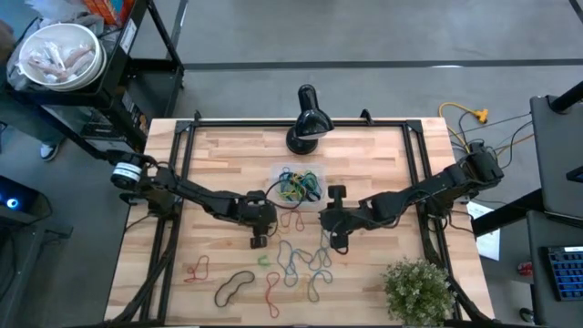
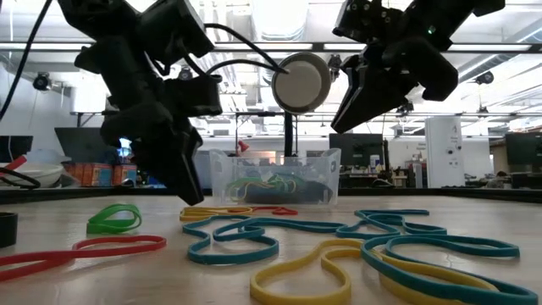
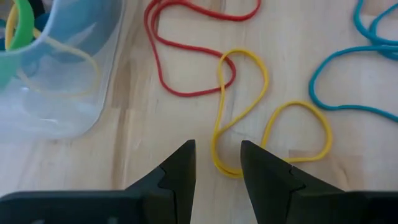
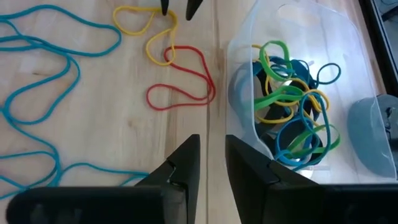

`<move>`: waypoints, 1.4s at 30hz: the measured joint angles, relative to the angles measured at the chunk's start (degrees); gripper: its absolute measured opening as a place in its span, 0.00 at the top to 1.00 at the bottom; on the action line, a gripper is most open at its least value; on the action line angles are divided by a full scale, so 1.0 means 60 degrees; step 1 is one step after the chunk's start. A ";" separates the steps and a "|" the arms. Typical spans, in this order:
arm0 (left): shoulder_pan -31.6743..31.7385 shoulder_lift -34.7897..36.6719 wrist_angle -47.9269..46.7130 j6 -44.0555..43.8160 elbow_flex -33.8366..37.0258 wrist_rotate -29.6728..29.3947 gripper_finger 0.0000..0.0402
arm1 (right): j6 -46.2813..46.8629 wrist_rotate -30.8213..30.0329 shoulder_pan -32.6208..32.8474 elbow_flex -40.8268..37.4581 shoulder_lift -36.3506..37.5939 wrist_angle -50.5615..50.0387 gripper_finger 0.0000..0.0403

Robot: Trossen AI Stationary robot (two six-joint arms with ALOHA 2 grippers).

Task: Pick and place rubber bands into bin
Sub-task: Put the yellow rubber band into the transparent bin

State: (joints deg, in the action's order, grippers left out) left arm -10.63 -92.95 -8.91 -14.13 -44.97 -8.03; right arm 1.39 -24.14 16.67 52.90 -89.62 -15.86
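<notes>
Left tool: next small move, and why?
Probably lower the left tool straight down and pinch. Its fingers are apart and empty, with the yellow rubber band lying flat on the table between the tips. The bin with bands already in it sits close by for the drop.

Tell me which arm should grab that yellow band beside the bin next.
Left, probably. The left end effector already hangs open right over the yellow band, while the right end effector sits over bare wood by the bin.

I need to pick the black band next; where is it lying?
In the high view, the black rubber band lies near the table's front left, between two red bands.
</notes>
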 joint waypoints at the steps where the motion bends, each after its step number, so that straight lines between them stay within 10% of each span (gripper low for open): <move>1: 0.0000 0.0000 -0.0013 -0.0075 0.0000 -0.0001 0.72 | 0.0000 0.0000 -0.0003 0.0000 0.0000 0.0003 0.83; 42: -0.0073 -0.0611 0.0225 -0.0050 -0.0022 0.0239 0.72 | 0.0064 0.0031 -0.0004 0.0000 0.0007 -0.0046 0.85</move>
State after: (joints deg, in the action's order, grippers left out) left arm -11.07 -96.61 -7.57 -14.43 -45.10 -6.60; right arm 1.77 -23.95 16.64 52.90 -89.58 -16.13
